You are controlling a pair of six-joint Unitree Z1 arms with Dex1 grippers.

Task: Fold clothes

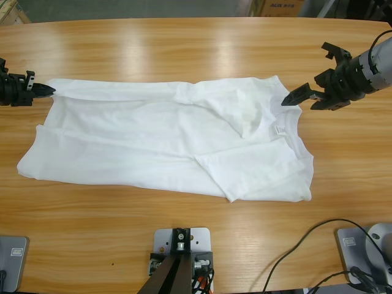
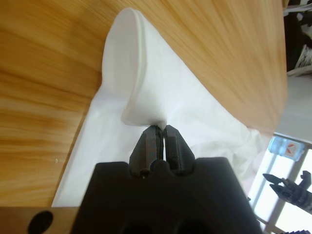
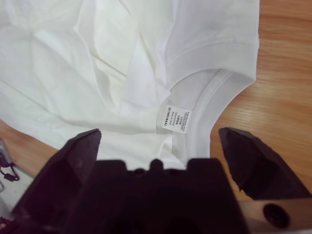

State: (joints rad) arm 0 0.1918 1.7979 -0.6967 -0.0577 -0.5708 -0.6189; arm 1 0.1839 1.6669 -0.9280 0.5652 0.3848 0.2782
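I see the long wooden table [image 1: 184, 49] filling almost the whole high view. On it the white T-shirt [image 1: 153, 147] lies spread flat across the middle of the frame, with its neck opening at the right side and its bottom hem at the left. One sleeve is folded over the body near the upper right of the shirt, and some wrinkles run there.

At the right edge of the high view I have the right gripper [image 1: 304, 97]. Its two black jaws are spread wide apart and hold nothing; the tip is just beside the collar [image 3: 214, 95]. In the right wrist view the small white label [image 3: 175, 119] inside the neck lies between the jaws.

At the left edge, the left gripper [image 1: 43, 90] is closed on the upper left corner of the T-shirt, and in the left wrist view the fabric is pinched between its jaws.
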